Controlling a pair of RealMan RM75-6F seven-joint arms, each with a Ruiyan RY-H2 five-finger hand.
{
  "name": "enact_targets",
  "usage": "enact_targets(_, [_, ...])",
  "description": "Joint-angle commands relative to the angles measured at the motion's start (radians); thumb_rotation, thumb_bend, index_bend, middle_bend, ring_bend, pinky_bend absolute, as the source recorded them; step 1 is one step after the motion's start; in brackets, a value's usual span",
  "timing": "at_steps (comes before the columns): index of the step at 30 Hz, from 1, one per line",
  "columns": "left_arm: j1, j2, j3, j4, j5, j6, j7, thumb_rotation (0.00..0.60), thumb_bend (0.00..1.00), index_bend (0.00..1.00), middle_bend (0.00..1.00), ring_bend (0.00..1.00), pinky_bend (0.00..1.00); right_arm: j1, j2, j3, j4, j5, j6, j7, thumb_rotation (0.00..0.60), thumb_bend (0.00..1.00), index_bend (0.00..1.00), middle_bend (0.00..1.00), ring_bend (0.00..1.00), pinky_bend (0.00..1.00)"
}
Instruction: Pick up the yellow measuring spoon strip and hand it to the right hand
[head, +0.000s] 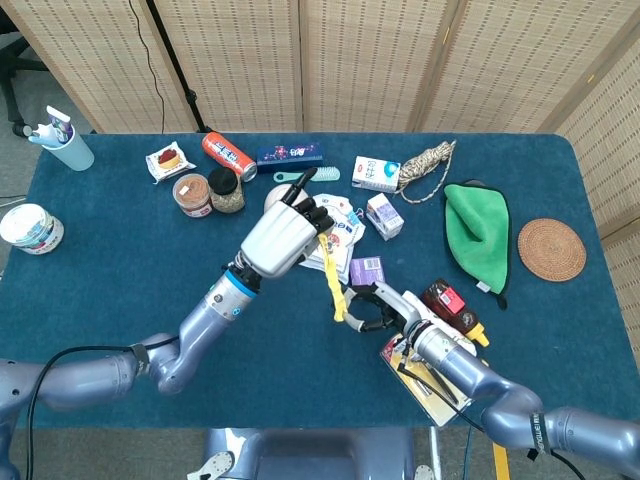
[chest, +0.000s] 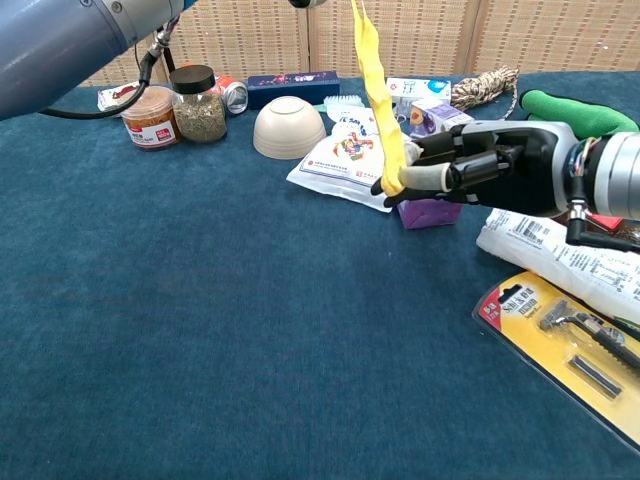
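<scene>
The yellow measuring spoon strip (head: 333, 283) hangs stretched above the table between my two hands. My left hand (head: 278, 238) holds its upper end with curled fingers, over the white bowl. My right hand (head: 378, 308) pinches the lower end between thumb and fingers, just in front of the purple box. In the chest view the strip (chest: 378, 95) runs from the top edge down to my right hand (chest: 480, 170). There my left hand is cut off above the frame and only its forearm shows.
A white bowl (chest: 289, 126), a white packet (chest: 340, 155) and a purple box (chest: 428, 212) lie under the strip. A yellow razor pack (chest: 570, 350) and a white bag sit by my right forearm. Jars (chest: 200, 103) stand back left, a green cloth (head: 478, 230) right.
</scene>
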Motion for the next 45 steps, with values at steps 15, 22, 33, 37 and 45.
enact_targets(15, [0.091, 0.132, 0.021, -0.019, 0.013, 0.056, -0.068, 0.600, 0.49, 0.73, 0.55, 0.43, 0.00, -0.020, 0.065, -0.046, 0.019, -0.071, 0.039, 0.097, 0.600, 0.54, 0.65, 0.37, 0.32, 0.00])
enact_targets(22, [0.132, 0.177, 0.036, -0.018, 0.017, 0.076, -0.100, 0.600, 0.49, 0.73, 0.55, 0.43, 0.00, -0.018, 0.077, -0.059, 0.029, -0.089, 0.060, 0.132, 0.600, 0.54, 0.65, 0.37, 0.32, 0.00])
enact_targets(33, [0.173, 0.201, 0.062, -0.002, 0.038, 0.098, -0.142, 0.600, 0.49, 0.73, 0.55, 0.43, 0.00, -0.010, 0.089, -0.077, 0.034, -0.104, 0.087, 0.171, 0.600, 0.55, 0.65, 0.37, 0.32, 0.00])
enact_targets(37, [0.177, 0.199, 0.064, 0.005, 0.046, 0.101, -0.150, 0.600, 0.49, 0.73, 0.55, 0.43, 0.00, -0.008, 0.093, -0.084, 0.037, -0.104, 0.094, 0.178, 0.600, 0.55, 0.65, 0.37, 0.32, 0.00])
enact_targets(45, [0.187, 0.203, 0.053, 0.011, 0.041, 0.112, -0.168, 0.600, 0.49, 0.73, 0.55, 0.43, 0.00, -0.006, 0.098, -0.099, 0.043, -0.110, 0.109, 0.196, 0.600, 0.55, 0.65, 0.37, 0.32, 0.00])
